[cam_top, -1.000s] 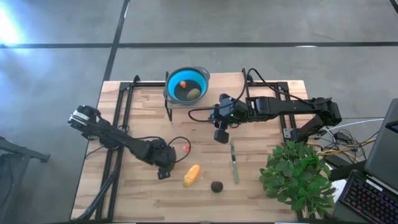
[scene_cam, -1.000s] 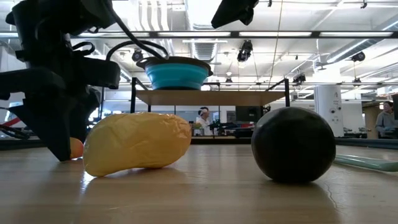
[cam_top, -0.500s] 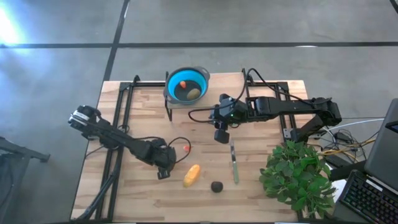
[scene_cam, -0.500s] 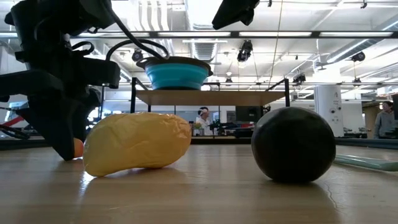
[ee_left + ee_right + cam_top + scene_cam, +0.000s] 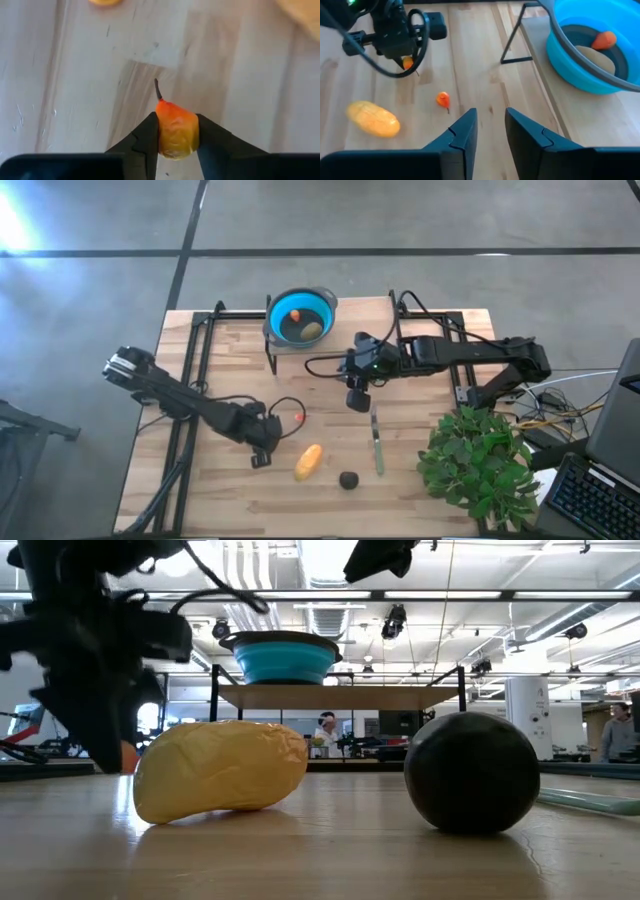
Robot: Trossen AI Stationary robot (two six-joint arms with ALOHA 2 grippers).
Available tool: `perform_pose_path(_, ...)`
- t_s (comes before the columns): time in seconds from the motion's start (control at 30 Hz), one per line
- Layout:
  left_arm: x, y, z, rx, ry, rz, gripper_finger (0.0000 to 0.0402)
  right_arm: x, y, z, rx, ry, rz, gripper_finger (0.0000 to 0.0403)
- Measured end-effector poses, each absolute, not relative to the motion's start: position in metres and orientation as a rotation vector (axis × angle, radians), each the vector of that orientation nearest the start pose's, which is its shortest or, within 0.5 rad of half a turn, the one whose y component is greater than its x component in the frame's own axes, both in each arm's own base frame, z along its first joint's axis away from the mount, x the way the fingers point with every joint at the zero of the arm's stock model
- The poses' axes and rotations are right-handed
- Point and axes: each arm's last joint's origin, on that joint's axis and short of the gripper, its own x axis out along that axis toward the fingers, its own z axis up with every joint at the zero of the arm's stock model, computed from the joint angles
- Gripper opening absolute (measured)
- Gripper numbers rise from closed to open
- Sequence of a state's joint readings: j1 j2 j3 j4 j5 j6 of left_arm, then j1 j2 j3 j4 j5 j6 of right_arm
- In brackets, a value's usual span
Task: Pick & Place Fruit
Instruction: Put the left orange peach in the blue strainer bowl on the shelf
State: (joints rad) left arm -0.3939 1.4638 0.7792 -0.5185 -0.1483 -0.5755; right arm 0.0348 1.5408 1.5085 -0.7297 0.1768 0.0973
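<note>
My left gripper (image 5: pixel 261 459) is shut on a tiny orange fruit (image 5: pixel 175 134) just left of the yellow-orange oblong fruit (image 5: pixel 309 462), which lies on its side on the table. The dark round fruit (image 5: pixel 348 479) rests to its right. A tiny red fruit (image 5: pixel 300 418) lies farther back. The olive-green fruit (image 5: pixel 312 330) and another small orange piece (image 5: pixel 296 314) lie in the blue bowl (image 5: pixel 322 305). My right gripper (image 5: pixel 356 398) is open and empty, high above the table's middle. My left gripper pinches the tiny orange fruit's two sides (image 5: pixel 161 135) between its two fingers (image 5: pixel 145 140). The fingers come from above, pointing down. The fruit's dark stem (image 5: pixel 158 90) sticks out past the fingertips. In the low view the fruit (image 5: pixel 126 755) sits just above the tabletop.
The blue bowl stands on a raised black-framed shelf (image 5: pixel 340 695) at the table's far edge. A thin pale green stick (image 5: pixel 377 442) lies right of the fruits. A bushy green plant (image 5: pixel 480 465) fills the near right corner. Bare wood lies along the near edge.
My left gripper has risen a little with the tiny orange fruit, which now sits higher beside the yellow fruit than before. The yellow and dark fruits have stayed in place.
</note>
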Motion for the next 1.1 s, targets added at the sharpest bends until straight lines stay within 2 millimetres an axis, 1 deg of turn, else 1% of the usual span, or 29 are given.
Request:
perform_pose_path(0.23, 0.229, -0.090, 0.198, -0.214, 1.044, 0.091, 0.0106, 0.321, 0.020, 0.360, -0.001, 0.741, -0.126, 0.0062)
perform_pose_path(0.4, 0.223, -0.082, 0.225, -0.199, 0.922, 0.090, 0.0106, 0.315, 0.027, 0.358, -0.017, 0.786, -0.109, 0.0046)
perform_pose_path(0.63, 0.220, -0.064, 0.268, -0.161, 0.736, 0.139, 0.0106, 0.311, 0.040, 0.354, -0.040, 0.812, -0.067, 0.0032)
perform_pose_path(0.8, 0.222, -0.053, 0.299, -0.092, 0.627, 0.166, 0.0106, 0.309, 0.050, 0.348, -0.040, 0.829, -0.044, 0.0028)
perform_pose_path(0.97, 0.226, -0.036, 0.325, -0.004, 0.557, 0.227, 0.0107, 0.309, 0.056, 0.343, 0.007, 0.839, -0.055, 0.0030)
perform_pose_path(1.1, 0.229, -0.017, 0.340, 0.040, 0.527, 0.288, 0.0106, 0.308, 0.058, 0.342, 0.035, 0.841, -0.063, 0.0036)
